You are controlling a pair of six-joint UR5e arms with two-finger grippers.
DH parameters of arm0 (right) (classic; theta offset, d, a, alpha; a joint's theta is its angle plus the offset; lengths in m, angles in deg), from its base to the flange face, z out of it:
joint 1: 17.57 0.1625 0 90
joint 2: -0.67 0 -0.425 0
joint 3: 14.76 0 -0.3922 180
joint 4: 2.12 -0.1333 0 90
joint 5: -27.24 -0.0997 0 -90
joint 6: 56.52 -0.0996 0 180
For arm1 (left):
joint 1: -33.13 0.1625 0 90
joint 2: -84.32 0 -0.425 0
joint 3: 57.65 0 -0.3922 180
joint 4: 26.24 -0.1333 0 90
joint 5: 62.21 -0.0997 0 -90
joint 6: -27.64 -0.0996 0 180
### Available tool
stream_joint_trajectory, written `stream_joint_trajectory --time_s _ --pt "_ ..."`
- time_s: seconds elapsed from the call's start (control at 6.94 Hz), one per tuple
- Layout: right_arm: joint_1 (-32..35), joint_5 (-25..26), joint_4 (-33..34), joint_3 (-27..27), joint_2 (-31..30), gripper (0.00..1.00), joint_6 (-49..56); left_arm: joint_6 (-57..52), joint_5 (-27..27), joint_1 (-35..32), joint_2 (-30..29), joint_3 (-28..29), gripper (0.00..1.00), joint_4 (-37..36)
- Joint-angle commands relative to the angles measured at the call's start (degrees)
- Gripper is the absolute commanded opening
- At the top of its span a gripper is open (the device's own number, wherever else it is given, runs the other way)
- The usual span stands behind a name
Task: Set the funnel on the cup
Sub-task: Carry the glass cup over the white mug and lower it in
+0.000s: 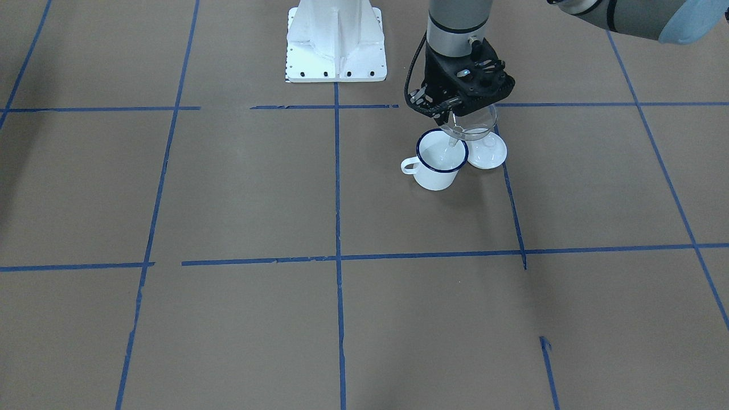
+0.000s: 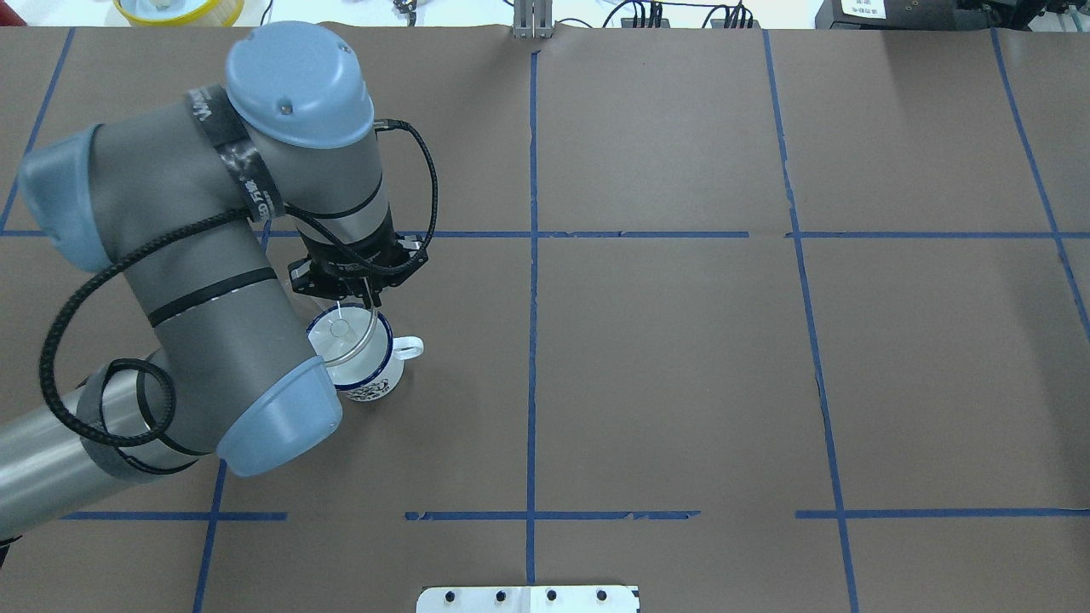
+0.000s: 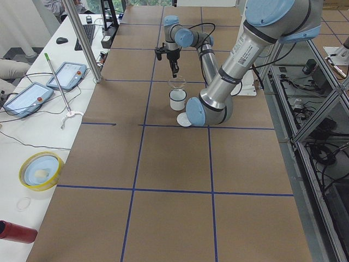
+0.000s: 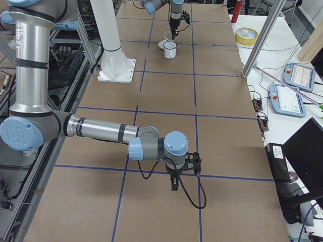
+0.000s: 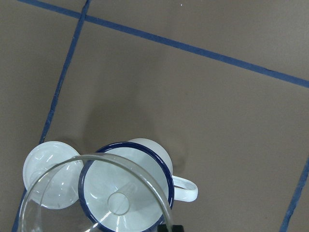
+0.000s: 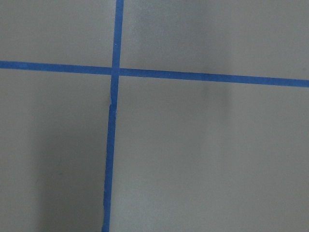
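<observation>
Left tool [image 1: 453,114] sits in the upper middle of the front-facing view, just right of centre. It is pinched narrow on the rim of the funnel [image 1: 474,126]. The clear bowl hangs from that one-sided grip, tipped, with the spout angled down toward the mouth of the cup [image 1: 437,162].

The cup stands upright on the tabletop [image 1: 228,199], handle pointing to frame left in that view. A white lid [image 1: 490,152] lies just beside it on the right, touching or very nearly.

Low in the left wrist view, the funnel's round bowl overlaps both the cup's blue rim and the lid. The spout end shows over the cup's opening, off centre. By my read it is not seated yet: the bowl is above the rim and leaning.

On handling, the funnel looks light, stiff and slick, though I can't tell whether it is plastic or glass. The thin rim is the only real hold, and a pinch there lets the bowl tilt. The bowl looks about as wide as the cup, so it wants centring and levelling before release. The cup looks light too, and a nudge could slide it into the lid.

Right tool [image 4: 174,180] hangs over bare tabletop in the lower centre of the right-side view, well apart from the action. I cannot tell whether it is wide or narrow.
</observation>
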Motion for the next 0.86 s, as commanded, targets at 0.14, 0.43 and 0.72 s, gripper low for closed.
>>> stream_joint_trajectory --time_s 0.14,0.43,0.72 --pt "0.0 0.0 0.0 0.0 0.0 1.00 0.0 -0.2 -0.4 0.7 1.9 4.3 0.00 5.8" --pt "0.0 0.0 0.0 0.0 0.0 1.00 0.0 -0.2 -0.4 1.8 3.0 5.1 0.00 7.7" --pt "0.0 0.0 0.0 0.0 0.0 1.00 0.0 -0.2 -0.4 2.3 3.8 4.4 0.01 7.8"
